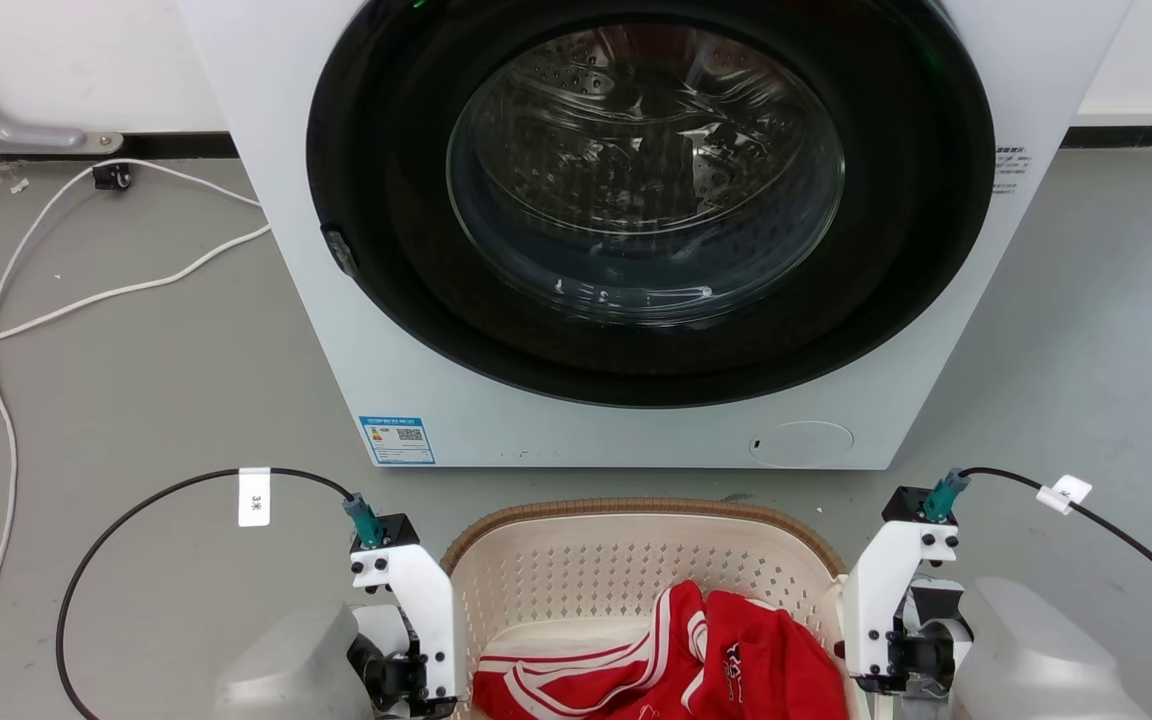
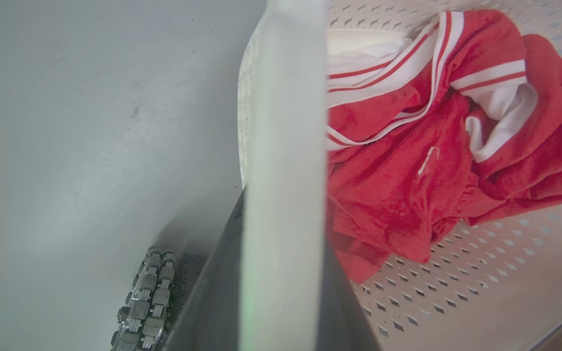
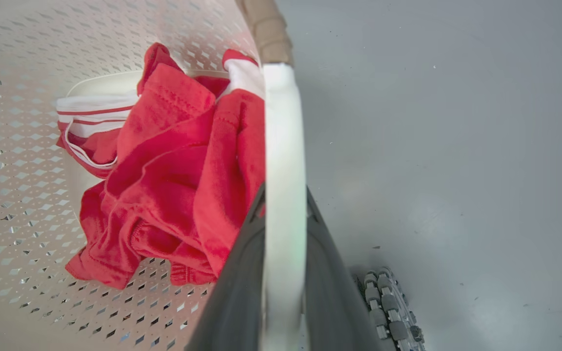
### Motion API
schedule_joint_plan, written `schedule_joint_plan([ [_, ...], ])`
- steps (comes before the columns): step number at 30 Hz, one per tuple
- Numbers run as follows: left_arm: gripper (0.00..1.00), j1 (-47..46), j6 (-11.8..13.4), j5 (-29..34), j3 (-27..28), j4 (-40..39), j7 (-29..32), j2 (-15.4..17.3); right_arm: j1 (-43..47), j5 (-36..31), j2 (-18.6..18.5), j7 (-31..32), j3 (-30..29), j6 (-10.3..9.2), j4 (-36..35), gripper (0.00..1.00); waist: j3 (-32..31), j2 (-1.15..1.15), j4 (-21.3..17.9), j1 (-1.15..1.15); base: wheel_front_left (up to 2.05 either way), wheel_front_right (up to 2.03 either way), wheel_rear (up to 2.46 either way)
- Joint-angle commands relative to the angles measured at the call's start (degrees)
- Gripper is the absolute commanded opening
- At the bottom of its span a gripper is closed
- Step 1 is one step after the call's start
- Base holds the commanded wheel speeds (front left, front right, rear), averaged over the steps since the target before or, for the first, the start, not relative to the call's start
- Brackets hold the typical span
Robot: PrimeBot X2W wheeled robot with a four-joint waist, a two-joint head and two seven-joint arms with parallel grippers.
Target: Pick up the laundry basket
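Left gripper (image 2: 283, 209) and right gripper (image 3: 285, 195) clamped on laundry basket (image 1: 586, 570) handles (image 3: 285, 122); uneven lift may tilt it, slipping grip.

The left wrist camera looked along the left gripper (image 2: 283, 204) from very near. Its fingers sat astride a basket (image 2: 456, 273) handle (image 2: 283, 122), with floor (image 2: 90, 146) on the gripper's outer side and a shirt (image 2: 398, 185) on its inner side. The right wrist camera looked likewise along the right gripper (image 3: 285, 195). The head camera looked forward and down from above and behind both grippers, farther off, with the washer (image 1: 556, 430) beyond them. All three views shared the shirt and the basket's holed wall.
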Motion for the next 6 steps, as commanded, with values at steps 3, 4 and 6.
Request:
schedule_joint_plan([
  [3, 0.0, -0.3, -0.82, -0.74, -0.06, -0.65, -0.22, -0.81, 0.74, -0.39, 0.56, 0.28, -0.26, 0.17, -0.21, 0.0, -0.09, 0.0, 0.1, 0.0, 0.0, 0.0, 0.0],
  [4, 0.0, -0.25, -0.82, -0.79, -0.1, -0.65, -0.23, -0.8, 0.78, -0.44, 0.56, 0.32, -0.32, 0.17, -0.21, 0.0, -0.1, 0.0, 0.12, 0.0, 0.0, 0.0, 0.0],
  [6, 0.0, -0.12, -0.82, -0.75, -0.17, -0.63, -0.3, -0.79, 0.88, -0.61, 0.58, 0.17, -0.42, 0.17, -0.21, 0.0, -0.21, 0.0, 0.15, 0.0, 0.0, 0.0, 0.0],
])
